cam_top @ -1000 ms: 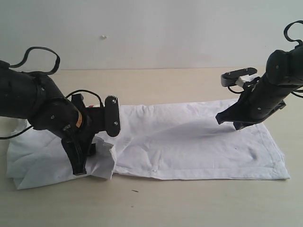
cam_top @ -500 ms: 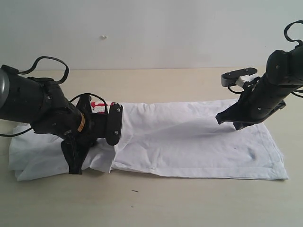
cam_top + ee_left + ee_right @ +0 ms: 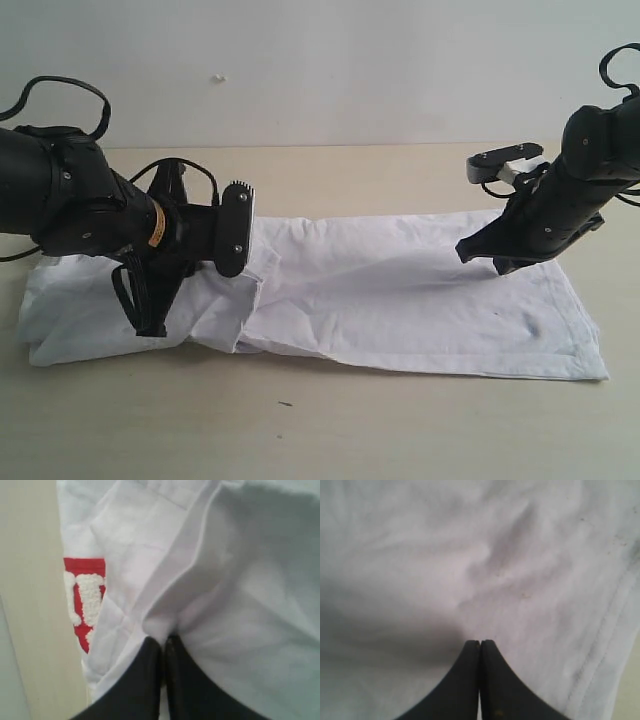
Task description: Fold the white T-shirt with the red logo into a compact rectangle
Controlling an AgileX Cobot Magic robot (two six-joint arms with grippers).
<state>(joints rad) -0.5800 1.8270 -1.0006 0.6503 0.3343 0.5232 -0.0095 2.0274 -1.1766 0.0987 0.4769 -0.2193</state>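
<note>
The white T-shirt [image 3: 400, 300] lies as a long, wrinkled band across the counter [image 3: 330, 430], running from 9 o'clock to 3 o'clock in the exterior view. Its 9 o'clock end is bunched and doubled over. In the left wrist view, a piece of the red logo [image 3: 82, 600] — red fuzz with puffy white letters — peeks out from under a folded layer; the rest is covered.

My left hand [image 3: 164, 645] is at that 9 o'clock end, its fingers pressed together on a ridge of the cloth, which gathers in folds at the tips. My right hand [image 3: 480, 646] is over the shirt at about 2 o'clock, fingers closed tight on each other with nothing between them — I cannot tell whether the tips touch the cloth. The fabric under it is flatter, with a stitched hem [image 3: 605, 635] near its edge.
</note>
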